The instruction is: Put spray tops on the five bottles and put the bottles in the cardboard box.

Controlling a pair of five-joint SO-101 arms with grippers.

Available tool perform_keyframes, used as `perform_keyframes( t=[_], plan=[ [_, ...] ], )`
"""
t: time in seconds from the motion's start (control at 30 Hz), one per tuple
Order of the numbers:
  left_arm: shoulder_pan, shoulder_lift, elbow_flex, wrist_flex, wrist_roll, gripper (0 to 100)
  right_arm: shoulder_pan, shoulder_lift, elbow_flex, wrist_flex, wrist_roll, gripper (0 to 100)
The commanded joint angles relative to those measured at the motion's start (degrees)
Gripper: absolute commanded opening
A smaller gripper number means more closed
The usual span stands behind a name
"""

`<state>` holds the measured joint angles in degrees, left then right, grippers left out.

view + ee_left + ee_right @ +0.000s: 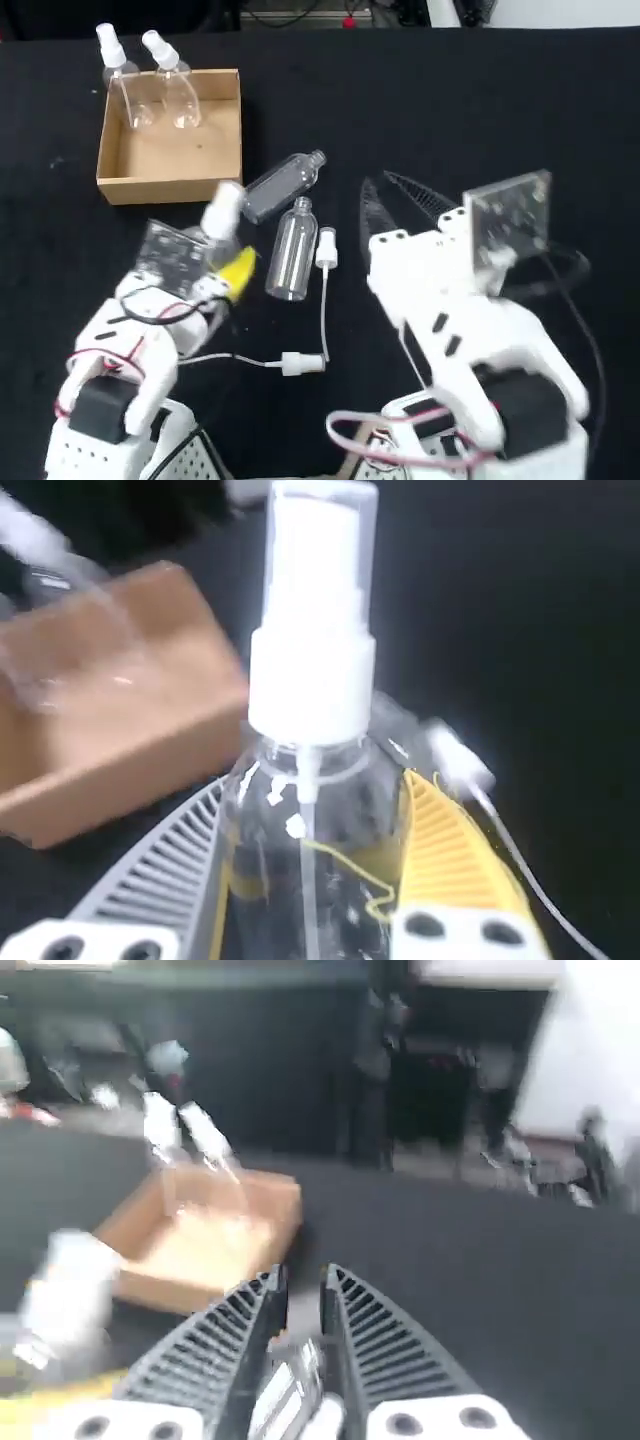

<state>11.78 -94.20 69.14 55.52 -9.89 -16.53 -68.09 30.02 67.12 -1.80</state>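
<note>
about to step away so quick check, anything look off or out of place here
Nothing looks spilled or broken. Two uncapped bottles lie on their sides beside the cardboard box, and two loose spray tops lie on the table near them. The left gripper grips a capped bottle.

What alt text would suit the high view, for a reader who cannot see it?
The left gripper holds a capped bottle near a box, where two capped bottles stand. Two open bottles and two loose spray tops lie on the black table, the right gripper beside them.
</note>
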Motion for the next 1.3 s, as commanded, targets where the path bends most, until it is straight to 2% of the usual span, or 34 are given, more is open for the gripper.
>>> perform_keyframes(
  t=[0.0, 0.2, 0.4, 0.53, 0.7, 1.0, 1.2, 1.27],
  plan=[
    [-5.05, 0.18, -8.66, -2.64, 0.35, 10, 3.08, 0.48, 9.27, -3.60, 0.44, 5.7],
    [-11.03, 4.22, -10.86, -8.97, 0.26, 10, 2.81, 0.40, 27.65, -17.14, 0.00, 5.6],
    [-15.87, 21.71, -19.38, -15.38, 0.26, 10, 2.81, 0.04, 40.13, -27.16, 0.00, 5.4],
    [-16.57, 32.88, -24.57, -22.95, 0.44, 10, 2.81, 0.04, 45.23, -31.65, 0.00, 5.4],
    [-16.31, 44.04, -25.71, -35.78, 0.44, 10, 2.81, 0.04, 46.81, -32.70, 0.00, 5.4],
    [-16.31, 58.99, -25.80, -49.67, 0.53, 10, 2.81, 0.31, 46.90, -32.62, 0.00, 5.4],
    [-13.41, 69.98, -26.77, -64.35, 0.53, 10, 2.81, 0.31, 46.90, -32.62, 0.00, 5.4],
    [-13.49, 73.93, -28.97, -65.67, 0.53, 10, 2.81, 0.31, 46.90, -32.62, 0.00, 5.4]
  ],
)
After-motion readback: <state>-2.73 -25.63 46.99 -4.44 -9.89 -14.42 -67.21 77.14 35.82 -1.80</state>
